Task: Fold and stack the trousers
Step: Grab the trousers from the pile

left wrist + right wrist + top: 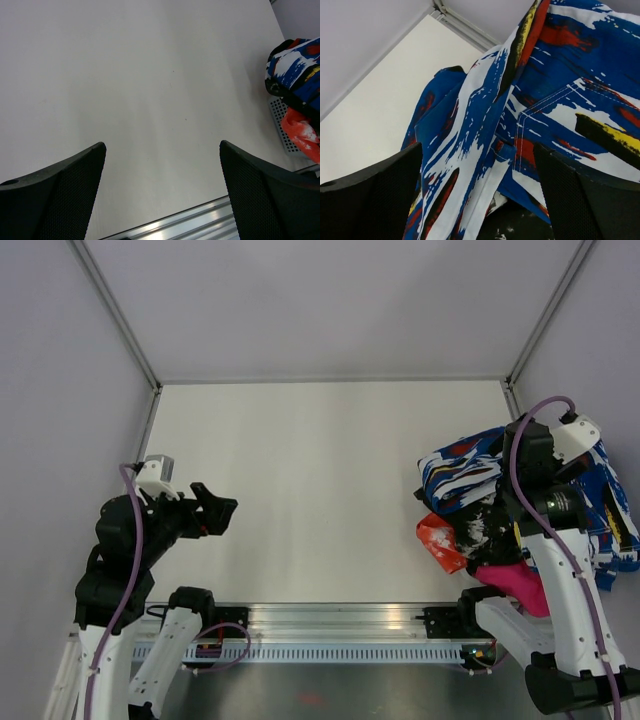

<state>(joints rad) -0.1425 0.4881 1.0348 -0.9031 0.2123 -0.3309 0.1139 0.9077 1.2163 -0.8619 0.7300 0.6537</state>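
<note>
Royal blue trousers (468,462), splashed with white, red, black and yellow, crumpled and unfolded at the far right of the table (320,490). On top of a heap of other clothes, with one bunched part toward the table's middle. More blue-patterned cloth spilling toward the right wall, behind the arm.

Close up in the right wrist view: white double stitching around a pocket (560,120), and a long fold running down the cloth.

Lower in the heap:
- an orange-red garment (438,540) with white flecks, at the left edge
- a black garment (482,525) splashed with white
- a bright pink garment (520,585), nearest the near edge

Directly over the heap, the right gripper (477,147), fingers spread wide, nothing clamped between them. Touching the cloth or not: impossible to tell. Hidden under its own arm in the overhead view.

Well apart on the left, the left gripper (216,508), raised above bare tabletop and pointing toward the table's middle. Spread wide as well in its wrist view, holding nothing, only white table beneath. At the right edge of that view, the heap again, with a grey perforated piece (280,125) just beside it.

Along the near edge, a metal rail (330,618) between the two arm bases. Pale walls on three sides.
</note>
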